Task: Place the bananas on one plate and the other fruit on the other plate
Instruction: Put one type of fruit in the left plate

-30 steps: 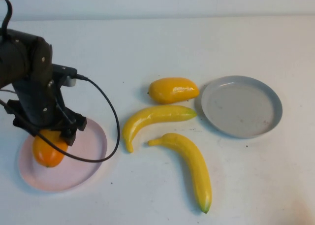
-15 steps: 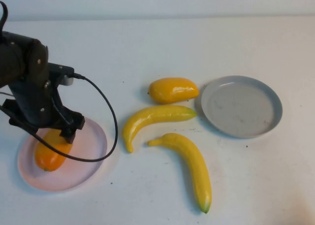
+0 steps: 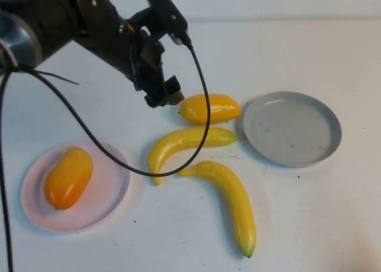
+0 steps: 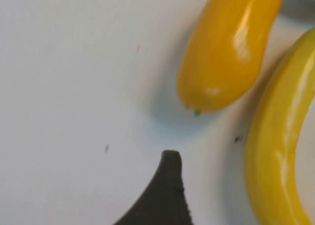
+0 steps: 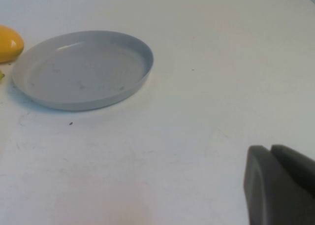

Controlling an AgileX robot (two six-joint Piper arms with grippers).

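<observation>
High view: the left pincer [image 3: 162,96], jaws spread and empty, is hovering just left of the second mango [image 3: 210,108] at upper centre, whose long axis is lying left-right beside the grey plate [image 3: 326,120].

Left wrist view: that mango [image 4: 229,48] is lying diagonally beyond one fingertip [image 4: 170,161].

Right wrist view: the right pincer [image 5: 280,185] is sitting closed, parked well apart.
</observation>
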